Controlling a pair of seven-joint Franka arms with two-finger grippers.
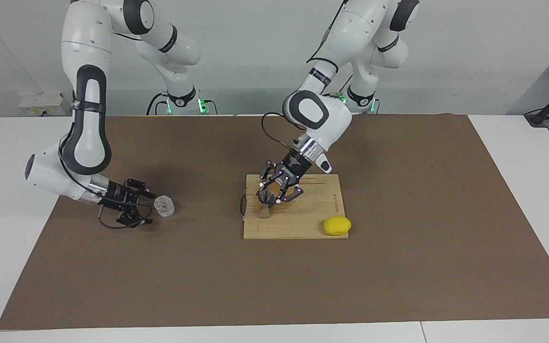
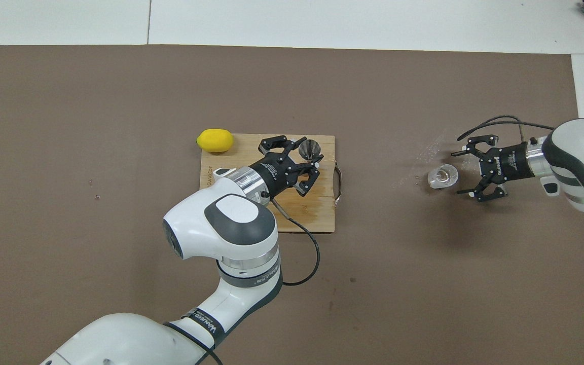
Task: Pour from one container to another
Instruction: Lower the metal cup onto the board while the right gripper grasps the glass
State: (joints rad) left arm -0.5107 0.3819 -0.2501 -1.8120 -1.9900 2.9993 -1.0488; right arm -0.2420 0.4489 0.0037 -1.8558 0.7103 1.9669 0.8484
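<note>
Firmly: left end effector — clamped on jigger

My left arm reaches forward and down, wrist pitched steeply, left gripper low with its fingers pinched on the steel jigger, outer links splayed. My right arm is folded with the elbow high and the forearm hanging steeply down, right gripper low, lying sideways, fingers spread wide, holding nothing.
</note>
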